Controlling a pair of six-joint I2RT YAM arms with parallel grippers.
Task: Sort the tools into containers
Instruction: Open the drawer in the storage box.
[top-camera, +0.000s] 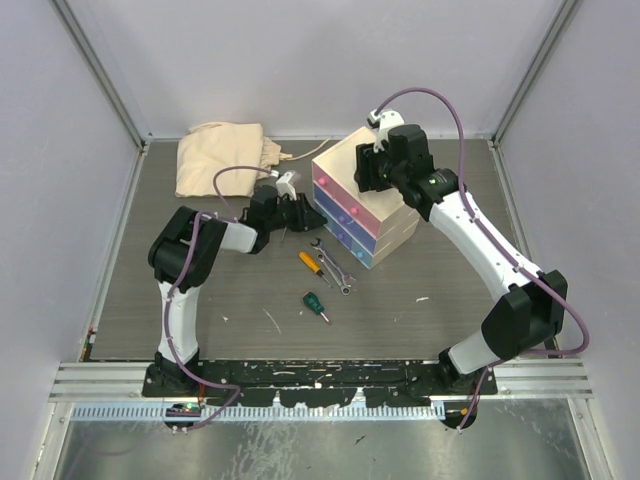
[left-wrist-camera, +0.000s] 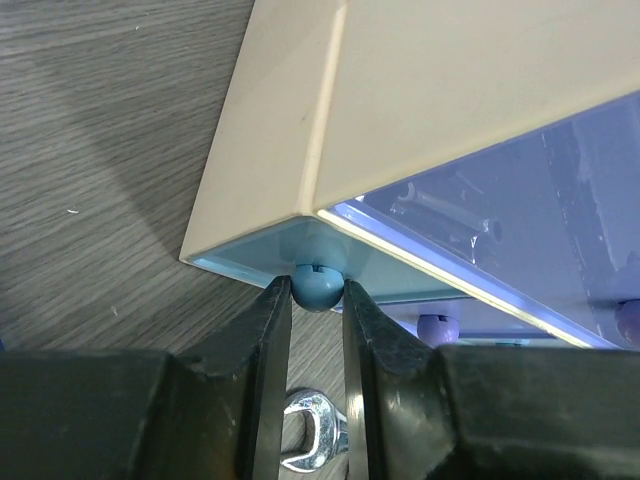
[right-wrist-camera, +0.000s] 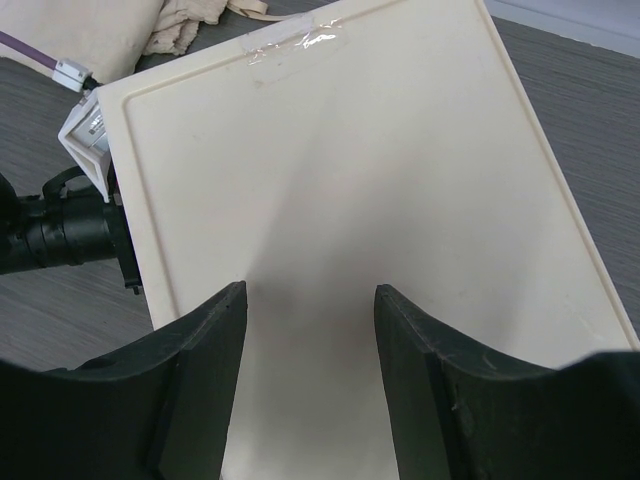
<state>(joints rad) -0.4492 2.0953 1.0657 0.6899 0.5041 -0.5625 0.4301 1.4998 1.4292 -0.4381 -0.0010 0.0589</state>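
Grey tabletop (left-wrist-camera: 100, 150): left end effector (left-wrist-camera: 317, 297) clamps drawer knob (left-wrist-camera: 317, 280); right end effector (right-wrist-camera: 310, 300) hovers spread over chest (right-wrist-camera: 330, 150).

I'm looking into a robot lab test cell: plain pale panels (top-camera: 300, 60) are closing in a grey wood-grain table (top-camera: 420, 330) on three sides, with aluminium posts (top-camera: 100, 72) running up the corners. My left arm (top-camera: 185, 290) and right arm (top-camera: 490, 255) are sitting bolted by a metal rail (top-camera: 110, 378) along the near edge.
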